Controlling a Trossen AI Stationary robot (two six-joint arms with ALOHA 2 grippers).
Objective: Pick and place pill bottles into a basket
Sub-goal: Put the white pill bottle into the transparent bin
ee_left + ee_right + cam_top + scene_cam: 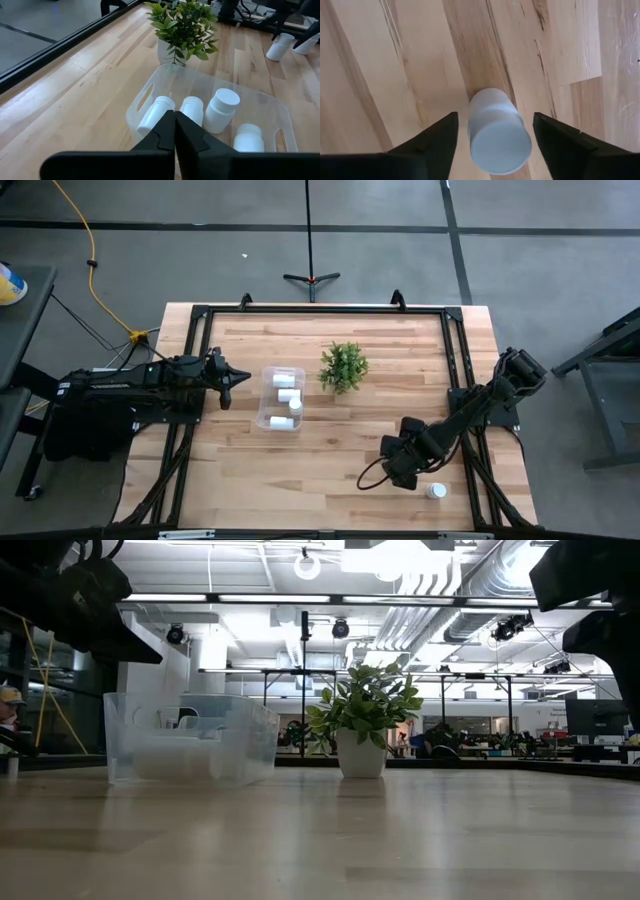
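Dark fingers of the right gripper point(495, 132) stand wide apart, one on each side of a white pill bottle point(497, 135) that stands upright on the pale wood between them — neither finger touches it. From above, this gripper point(405, 470) hangs low over the desk's point(330, 470) front right part, and another bottle point(437, 491) stands just beside it, close to the desk's front edge; bare wood lies open toward the middle. The left gripper point(175, 131) has its fingers pressed together with nothing between them, and it hovers just outside the left wall of the clear basket point(272, 107). Four bottles show inside the basket: three lying down point(155, 116) point(192, 110) point(248, 138) and one upright point(222, 107). The basket sits left of centre on the desk, with a small green plant point(344, 366) near it on the right, apart from its wall. Black frame rails point(320, 309) run along the desk's far and side edges.
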